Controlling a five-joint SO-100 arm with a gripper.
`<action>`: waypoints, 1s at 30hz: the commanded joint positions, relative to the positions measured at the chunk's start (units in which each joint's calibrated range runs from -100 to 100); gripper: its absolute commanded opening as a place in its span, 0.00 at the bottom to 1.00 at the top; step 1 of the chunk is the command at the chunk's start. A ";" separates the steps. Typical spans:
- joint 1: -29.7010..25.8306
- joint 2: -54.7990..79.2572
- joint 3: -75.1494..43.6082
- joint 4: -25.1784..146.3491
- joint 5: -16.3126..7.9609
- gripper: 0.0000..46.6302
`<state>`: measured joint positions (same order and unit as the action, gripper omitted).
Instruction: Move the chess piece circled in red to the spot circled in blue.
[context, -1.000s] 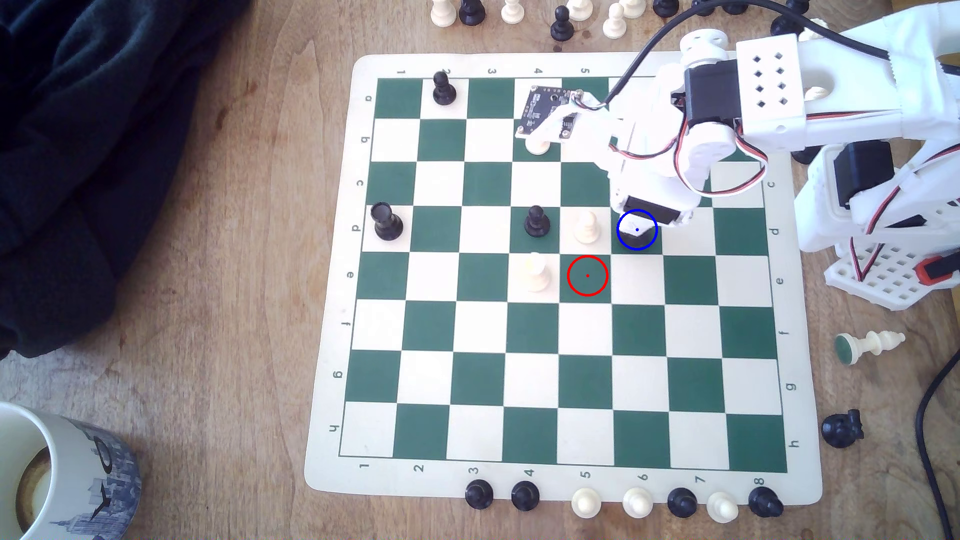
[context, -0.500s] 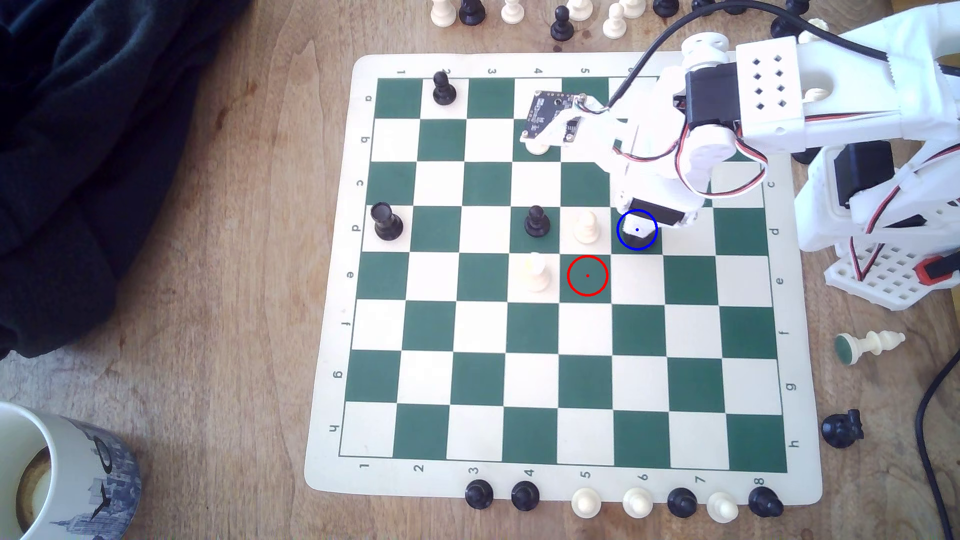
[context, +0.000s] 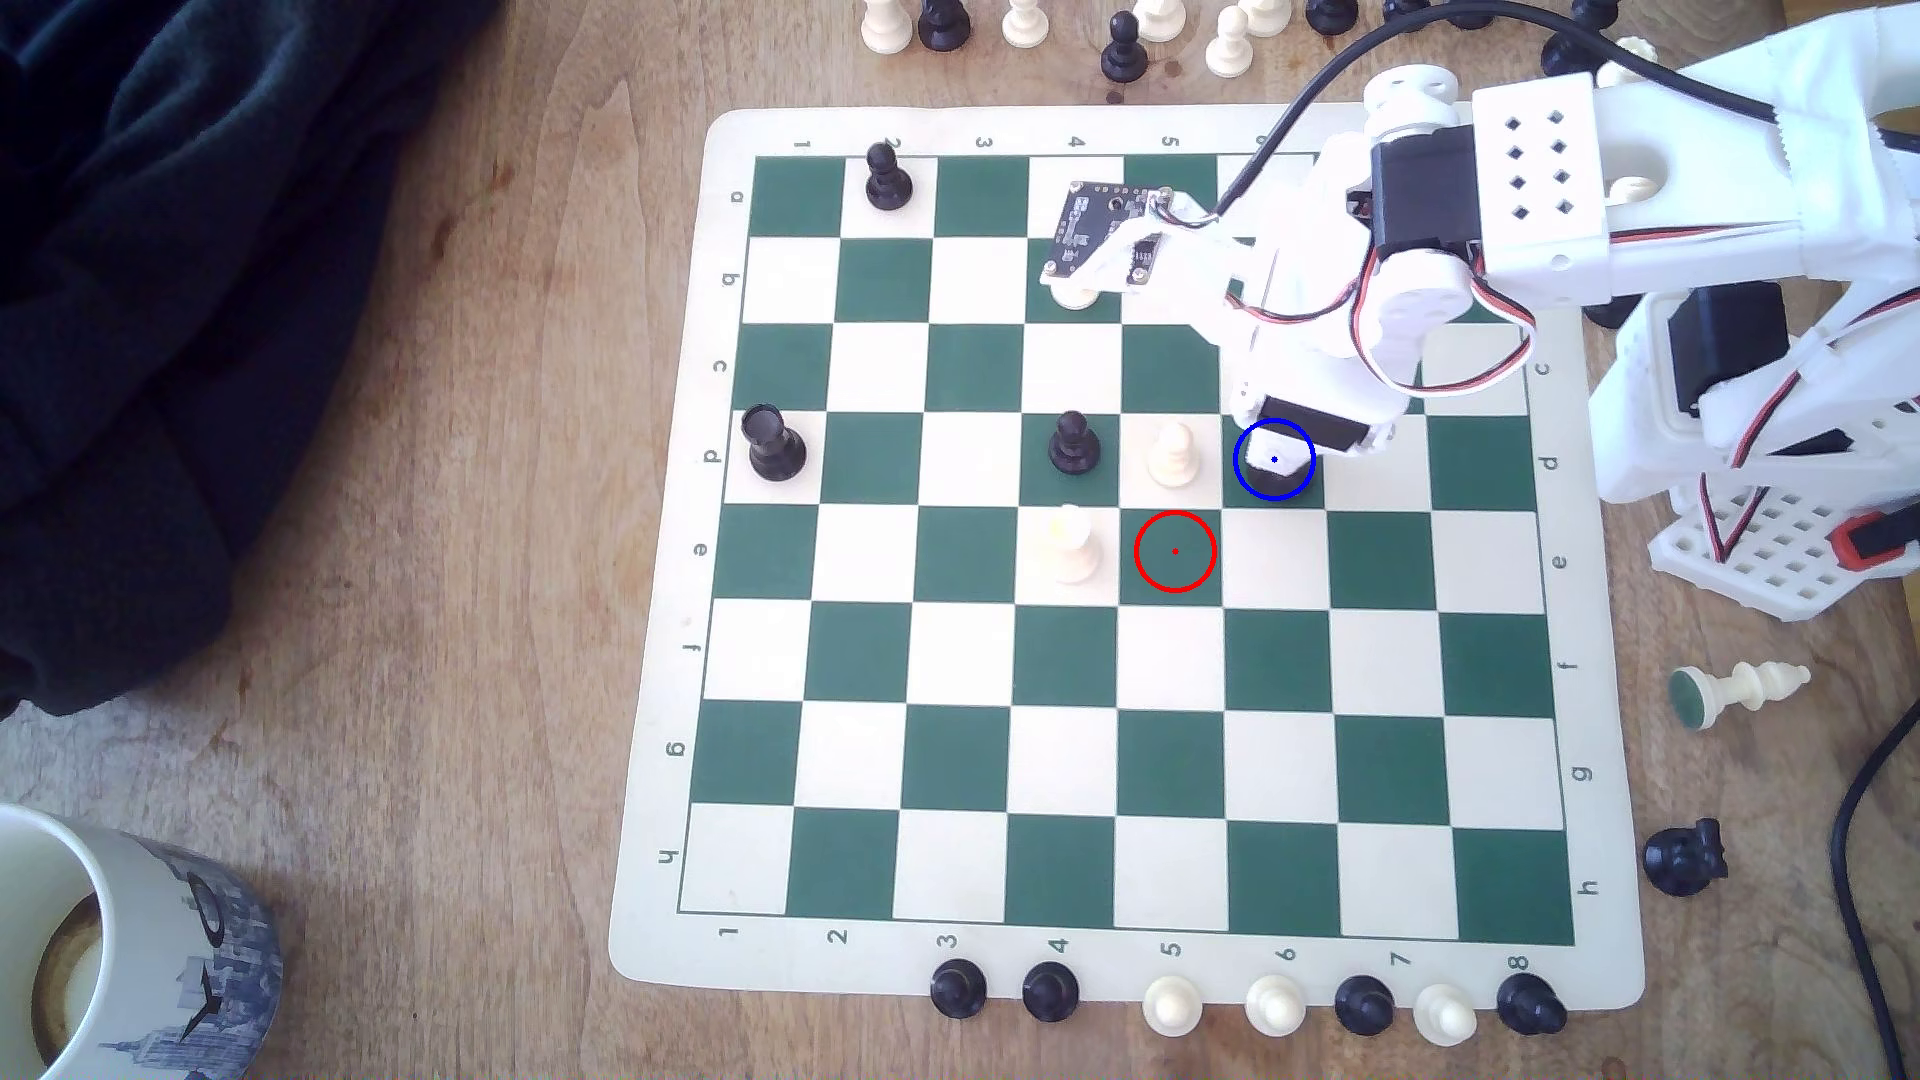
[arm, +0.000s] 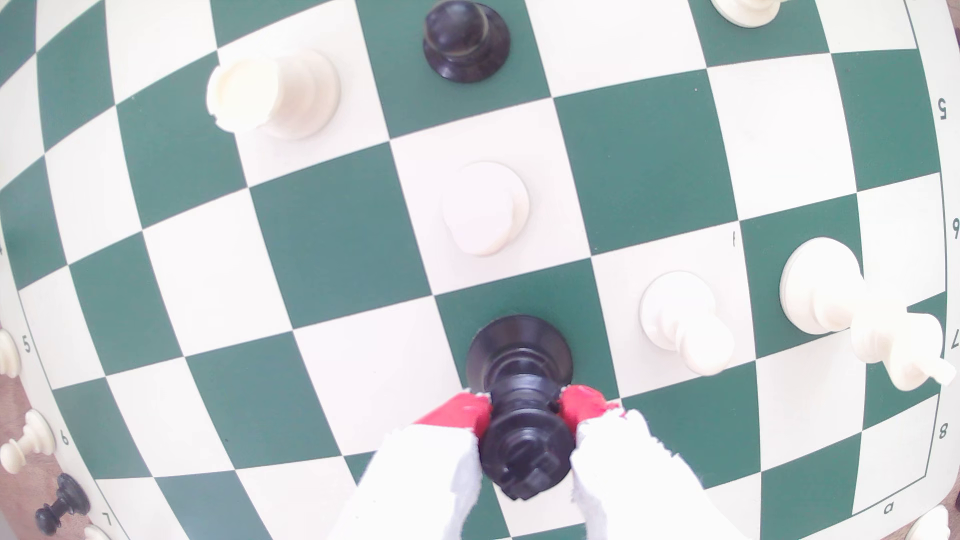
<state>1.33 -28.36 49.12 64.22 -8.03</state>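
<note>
– Where's the blue-ringed square (context: 1299, 496) relative to the jaws?
– Directly beneath them; the gripper (arm: 524, 410) pinches the black chess piece (arm: 519, 358), upright, base on or just over that square.
– Next?
– Probably release, straight up.

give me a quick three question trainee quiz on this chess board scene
1. True or false: the red-ringed square holds a piece.
2. What does the end effector grip? A) white pawn B) black chess piece C) nothing
3. Fill in: the piece's base rests on a ___ square, ringed in blue in the exterior view.

Key: 1 false; 2 B; 3 green
</note>
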 joint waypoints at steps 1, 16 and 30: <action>-0.12 -1.52 0.38 -0.91 0.20 0.02; -0.19 -4.58 1.47 0.64 0.20 0.48; -0.51 -16.71 3.01 10.31 0.20 0.47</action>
<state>1.47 -37.16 52.37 70.52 -8.03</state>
